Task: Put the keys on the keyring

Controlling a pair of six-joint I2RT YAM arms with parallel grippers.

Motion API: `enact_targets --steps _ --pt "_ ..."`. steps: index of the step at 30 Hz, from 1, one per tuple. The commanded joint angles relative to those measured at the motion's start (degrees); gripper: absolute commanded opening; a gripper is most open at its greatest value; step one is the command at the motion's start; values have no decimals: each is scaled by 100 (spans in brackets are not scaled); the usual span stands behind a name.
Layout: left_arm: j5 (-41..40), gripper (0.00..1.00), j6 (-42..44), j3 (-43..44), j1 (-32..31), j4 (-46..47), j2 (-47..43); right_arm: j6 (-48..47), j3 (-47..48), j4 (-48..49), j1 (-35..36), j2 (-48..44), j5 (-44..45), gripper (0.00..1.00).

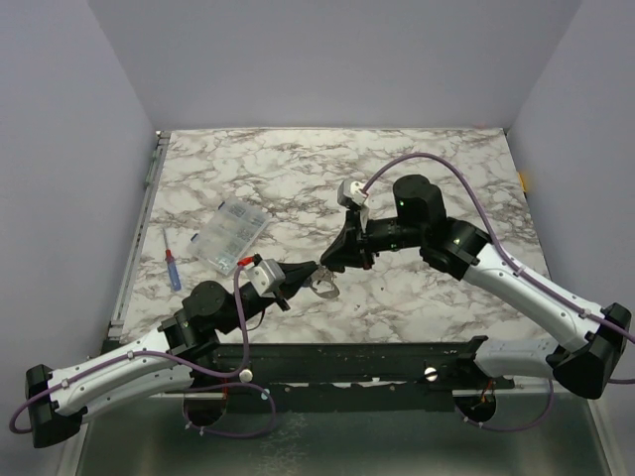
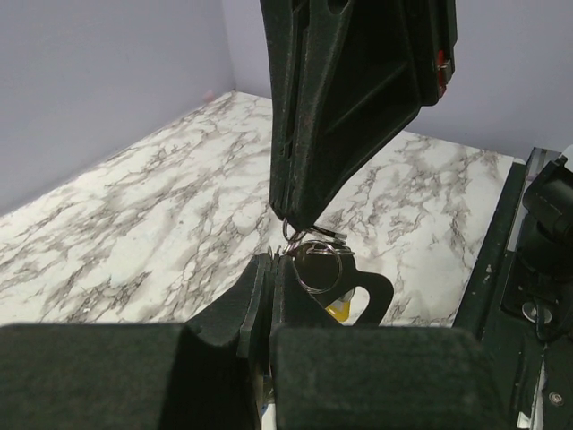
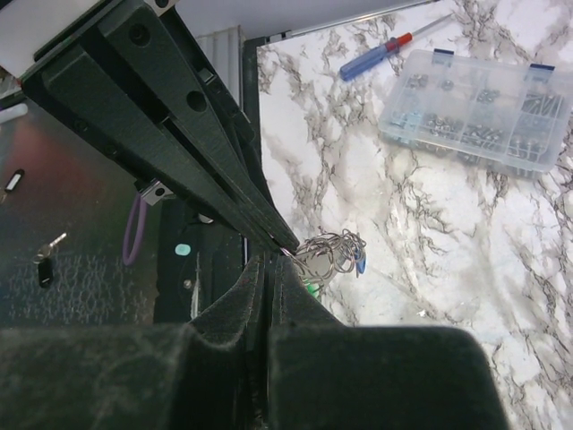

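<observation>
The keyring [image 1: 325, 286] hangs as a bundle of thin silvery wire loops high above the marble table, near its front edge. Both grippers meet on it. My left gripper [image 1: 313, 274] comes from the left, jaws shut, with the keyring [image 2: 319, 265] pinched at its tips. My right gripper [image 1: 331, 266] reaches down from the right, also shut on the wire. Keys hang from the loops: a yellow head [image 2: 338, 310] in the left wrist view, and a blue head [image 3: 359, 263] and a green head [image 3: 311, 288] beside the keyring [image 3: 329, 251] in the right wrist view.
A clear compartment box [image 1: 230, 236] lies left of centre, with a blue-and-red screwdriver [image 1: 173, 268] further left. A black rail [image 1: 347, 362] runs along the table's near edge. Below the table edge, a small dark-headed key [image 3: 45, 262] lies on the metal floor.
</observation>
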Motion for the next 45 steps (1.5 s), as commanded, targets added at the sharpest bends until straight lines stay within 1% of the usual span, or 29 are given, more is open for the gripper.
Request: enact_targets --steps 1,7,11,15,20,23,28,32,37,39,42,45 --pt "184 0 82 16 -25 220 -99 -58 0 172 44 71 363 1" --pt "263 0 133 14 -19 214 -105 -260 103 148 44 -39 611 1" --pt "268 0 128 15 -19 214 -127 -286 165 32 44 167 359 1" --pt "238 0 125 6 -21 219 -174 -191 53 121 44 233 45 1" --pt "217 0 145 1 -19 215 -191 -220 -12 41 44 192 -25 1" --pt "195 0 174 -4 -19 201 -177 -329 26 -119 36 52 215 1" --pt "213 0 239 4 -20 133 -176 -712 190 -678 35 -155 1018 1" --pt "237 0 407 46 -22 -67 -127 -763 249 -713 35 -318 1275 1" --pt "356 0 688 124 -19 -378 18 -739 350 -495 35 -362 1231 1" --pt "520 0 740 134 -26 -412 27 -713 365 -330 35 -311 1148 1" --pt "755 0 713 132 -20 -414 12 -714 465 -242 35 -40 882 1" --pt "766 0 683 121 -20 -407 -49 -707 540 -267 35 326 555 0"
